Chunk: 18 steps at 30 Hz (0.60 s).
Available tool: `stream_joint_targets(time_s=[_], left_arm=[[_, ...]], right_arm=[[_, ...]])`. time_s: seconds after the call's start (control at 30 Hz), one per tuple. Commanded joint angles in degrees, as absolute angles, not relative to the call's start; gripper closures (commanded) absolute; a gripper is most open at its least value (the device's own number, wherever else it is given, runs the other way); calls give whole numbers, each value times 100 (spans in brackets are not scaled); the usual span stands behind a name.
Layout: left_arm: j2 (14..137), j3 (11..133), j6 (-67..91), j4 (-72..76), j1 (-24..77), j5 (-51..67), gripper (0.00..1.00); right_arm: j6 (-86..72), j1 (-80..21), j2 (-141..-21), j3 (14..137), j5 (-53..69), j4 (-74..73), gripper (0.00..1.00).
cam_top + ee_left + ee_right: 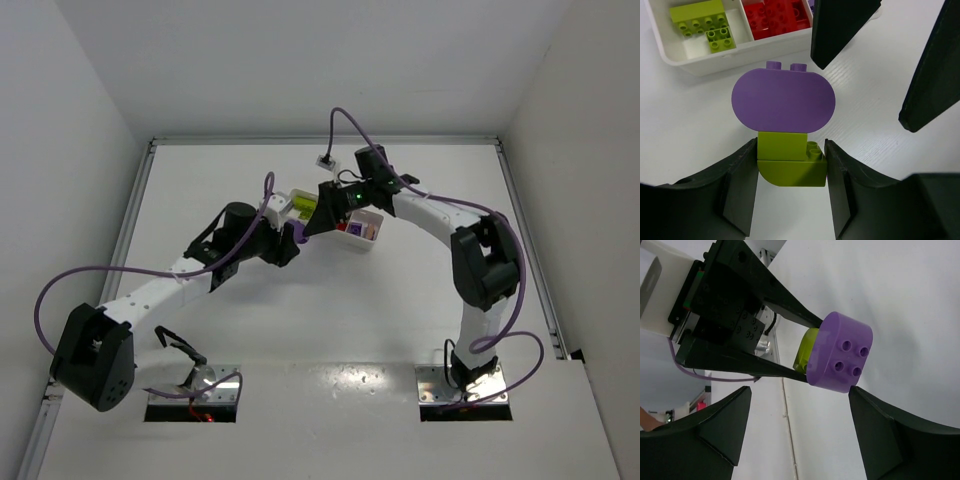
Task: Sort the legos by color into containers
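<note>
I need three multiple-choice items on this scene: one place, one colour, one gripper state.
1. Where do the red bricks lie?
A. in a tray compartment
B. outside the tray
C. in a gripper

2. Which colour is the brick between the left gripper's fingers?
A. red
B. purple
C. yellow-green

3. How is the right gripper?
A. shut on a red brick
B. open
C. shut, empty

Key:
1A, they lie inside its white walls.
2C, the fingers flank the yellow-green brick, which carries the purple brick.
3B, its fingers stand wide apart.
</note>
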State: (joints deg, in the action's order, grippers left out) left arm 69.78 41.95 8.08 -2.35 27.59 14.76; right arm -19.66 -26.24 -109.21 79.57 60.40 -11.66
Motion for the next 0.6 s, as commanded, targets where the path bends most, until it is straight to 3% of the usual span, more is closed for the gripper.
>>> stream_joint_targets(time_s=[0.0, 0.4, 0.5, 0.57], left_arm=[[6987, 4482, 703, 79, 2794, 1582, 83], [6987, 4535, 650, 132, 3023, 1582, 83], [6987, 4535, 650, 132, 3076, 1582, 83], [6987, 4535, 650, 132, 3076, 1521, 83]], right_arm=[[-2004, -2707, -10810, 8024, 6231, -958, 20], [-2074, -2707, -11214, 8358, 5941, -932, 20], [-2284, -2707, -11215, 8358, 6055, -765, 31], [-2285, -2707, -11215, 8358, 6117, -712, 50]])
